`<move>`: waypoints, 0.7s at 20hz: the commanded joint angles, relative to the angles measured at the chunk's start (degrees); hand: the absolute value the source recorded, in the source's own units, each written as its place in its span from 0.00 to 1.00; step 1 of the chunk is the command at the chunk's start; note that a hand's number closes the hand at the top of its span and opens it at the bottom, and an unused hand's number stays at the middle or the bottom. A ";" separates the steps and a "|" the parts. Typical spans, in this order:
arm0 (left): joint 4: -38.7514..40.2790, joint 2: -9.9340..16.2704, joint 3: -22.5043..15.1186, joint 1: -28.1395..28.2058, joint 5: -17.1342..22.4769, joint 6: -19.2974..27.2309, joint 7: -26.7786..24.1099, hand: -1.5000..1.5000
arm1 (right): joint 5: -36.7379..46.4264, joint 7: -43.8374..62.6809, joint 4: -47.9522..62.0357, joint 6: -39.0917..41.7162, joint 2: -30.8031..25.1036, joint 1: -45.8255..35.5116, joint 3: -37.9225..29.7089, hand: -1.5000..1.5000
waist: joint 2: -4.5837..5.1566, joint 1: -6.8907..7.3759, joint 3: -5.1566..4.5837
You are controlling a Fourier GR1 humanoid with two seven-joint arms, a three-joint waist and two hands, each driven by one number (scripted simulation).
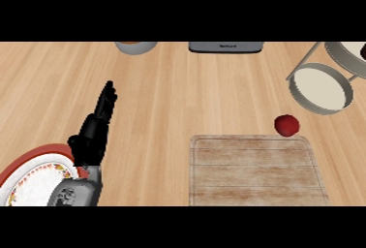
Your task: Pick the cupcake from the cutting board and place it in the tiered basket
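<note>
Fingers [107, 99] of the left hand [97, 128] stretch straight, holding nothing. No cupcake shows on the board [253, 169]; a dark thing shows only partly in the basket's upper tray, too little to tell what it is, so progress cannot be judged.

Kitchen counter, seen from steeply above. Light wood-grain top [178, 87] fills the view. Wooden cutting board [256, 170] lies at lower right, with a round red fruit [286, 125] just off its far right corner. Tiered basket [323, 87] with metal frame and round trays stands at the right edge. Red-rimmed patterned plate [32, 177] at lower left. A bowl [135, 46] and a dark grey appliance [226, 47] sit at the far edge, both cut off.
</note>
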 commanded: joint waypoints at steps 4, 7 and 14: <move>1.06 0.42 0.79 -0.23 -0.10 0.04 -1.09 0.50 | -5.12 2.16 -3.77 -5.61 -5.28 1.77 -7.66 0.00 | -0.30 -1.08 -0.04; 1.83 0.40 2.57 0.24 1.43 0.16 -1.67 0.50 | -8.80 5.30 -9.11 -3.14 -6.10 6.44 -11.89 0.00 | -0.70 -2.33 -0.06; 0.31 1.04 2.30 1.72 0.83 0.02 -1.27 0.50 | -21.26 0.50 -16.08 3.27 -11.01 19.44 -26.13 0.00 | -0.73 -2.84 -0.01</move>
